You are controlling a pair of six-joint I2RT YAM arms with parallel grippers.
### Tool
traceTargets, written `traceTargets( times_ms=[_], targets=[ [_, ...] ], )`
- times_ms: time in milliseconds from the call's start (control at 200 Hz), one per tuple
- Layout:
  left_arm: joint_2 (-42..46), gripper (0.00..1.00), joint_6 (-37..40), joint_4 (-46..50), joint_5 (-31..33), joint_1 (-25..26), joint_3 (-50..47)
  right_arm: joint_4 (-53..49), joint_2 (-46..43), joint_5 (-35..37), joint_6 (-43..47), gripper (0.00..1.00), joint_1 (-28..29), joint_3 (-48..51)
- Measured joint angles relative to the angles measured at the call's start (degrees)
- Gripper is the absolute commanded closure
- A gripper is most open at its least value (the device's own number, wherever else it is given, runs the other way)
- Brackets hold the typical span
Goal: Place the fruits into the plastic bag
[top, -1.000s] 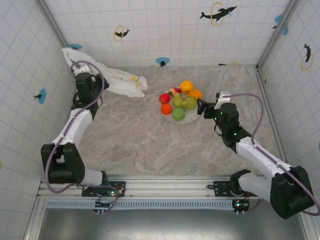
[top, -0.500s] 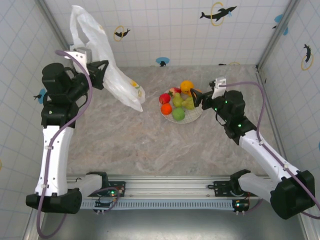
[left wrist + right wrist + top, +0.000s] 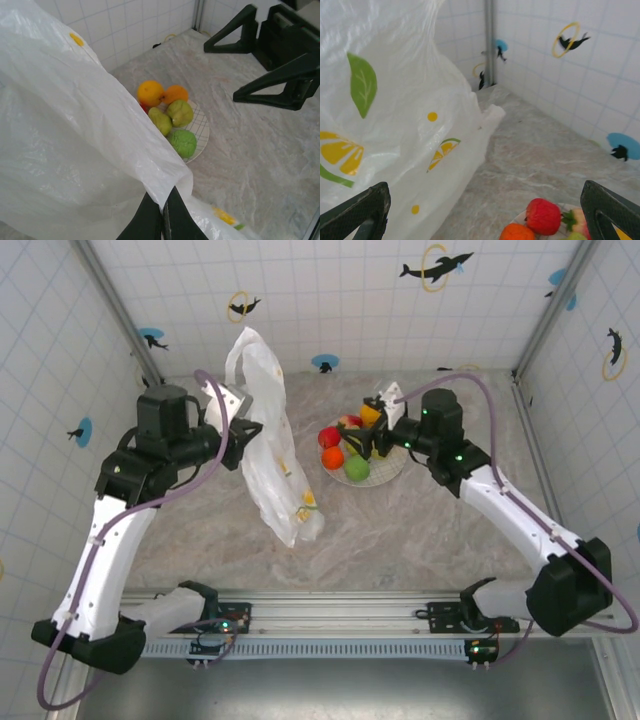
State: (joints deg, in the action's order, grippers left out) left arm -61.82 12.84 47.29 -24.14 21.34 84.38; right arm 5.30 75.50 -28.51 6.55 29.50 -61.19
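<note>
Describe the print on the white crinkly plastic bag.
The plastic bag carries yellow lemon slices and dots, green leaves; best in the right wrist view.

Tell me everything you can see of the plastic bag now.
The plastic bag is white, translucent and crinkled, printed with lemon slices and green leaves. It hangs long and narrow from the left gripper, which is shut on its upper part; a loop handle stands above the grip. It is left of the plate, apart from it. Whether its bottom touches the table is unclear.
</note>
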Motion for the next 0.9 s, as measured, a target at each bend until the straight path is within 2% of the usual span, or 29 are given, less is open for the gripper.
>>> traceTargets(
  times_ms=[225,575,631,751,806,851,901],
  targets=[
    [3.48,1.0,5.46,-0.59,-0.5,0.0,-3.78,-2.38,11.61,-4.72,6.45,0.0,3.17,-8.48],
    [5.46,1.0,12.33,-4.9,-3.26,0.0,-11.72,-6.99,25.16,-15.87,11.67,0.02,3.91,-20.63],
    [5.57,1.0,12.9,-5.86,-3.3,0.0,-11.96,-9.14,26.99,-17.51,12.87,0.13,4.17,-22.51],
    [5.68,1.0,13.42,-8.04,-2.08,0.0,-13.2,-14.16,29.97,-21.38,16.04,0.47,4.63,-25.83],
    [5.68,1.0,13.73,-9.07,-1.03,0.0,-14.03,-16.11,30.27,-22.75,16.15,0.66,4.63,-25.97],
    [5.68,1.0,13.79,-9.88,-0.17,0.0,-14.75,-17.05,30.34,-24.04,16.87,0.85,4.66,-25.97],
    [5.62,1.0,13.75,-10.82,1.09,0.0,-15.52,-18.05,30.34,-25.05,16.85,1.0,4.66,-25.97]
  ],
)
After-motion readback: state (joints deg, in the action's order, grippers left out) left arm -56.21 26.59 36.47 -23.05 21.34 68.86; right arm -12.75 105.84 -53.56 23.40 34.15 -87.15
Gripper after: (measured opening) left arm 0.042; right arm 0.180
